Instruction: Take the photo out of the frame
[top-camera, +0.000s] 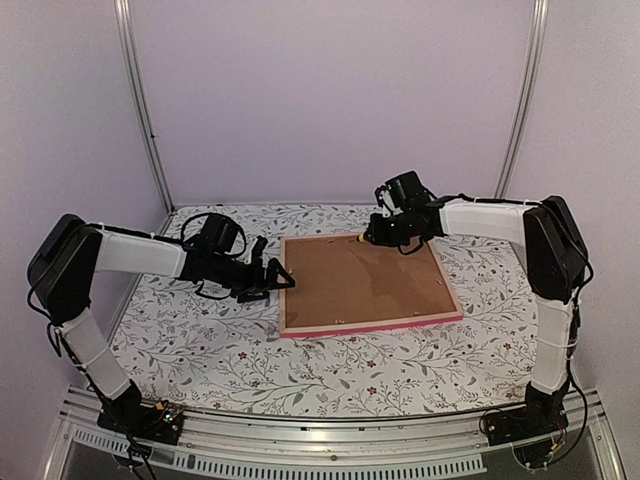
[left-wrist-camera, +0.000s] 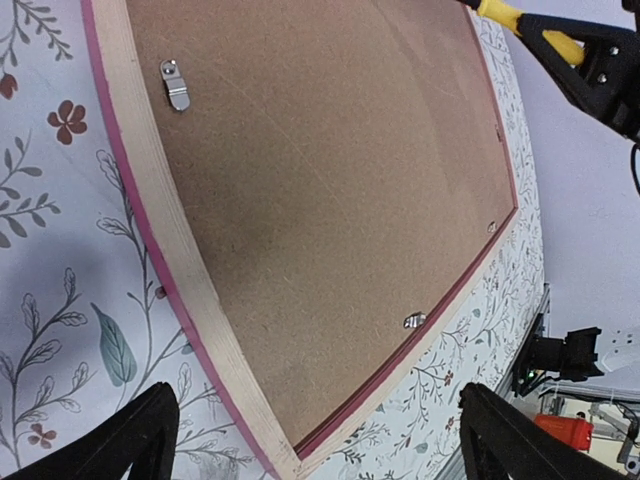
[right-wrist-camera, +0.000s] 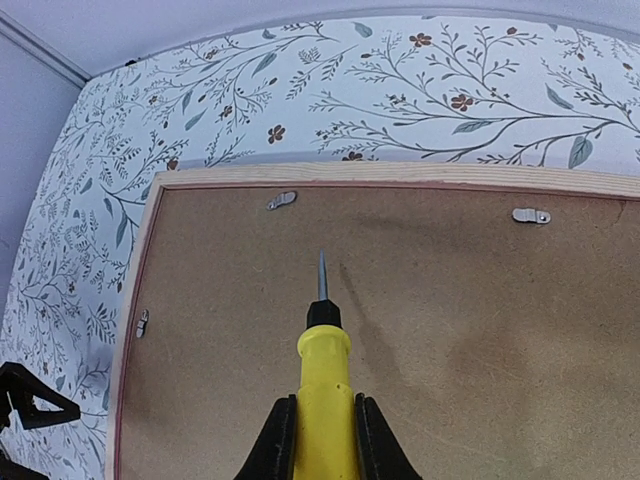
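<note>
The pink-edged rectangular frame (top-camera: 372, 327) lies face down; the photo is hidden beneath the brown backing board (top-camera: 360, 280). The right gripper (right-wrist-camera: 323, 430) narrowly holds the yellow-handled screwdriver (right-wrist-camera: 322, 365): the small metal clips are already turned, so carry it away from the frame. The left gripper (top-camera: 272, 277) gapes wide beside the frame, holding nothing.

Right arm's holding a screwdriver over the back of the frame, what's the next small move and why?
Probably move the screwdriver away from the frame and put it down. The right pincer grips the screwdriver, and tabs lie along the backing board's edges, no longer pinning it in the frame.
</note>
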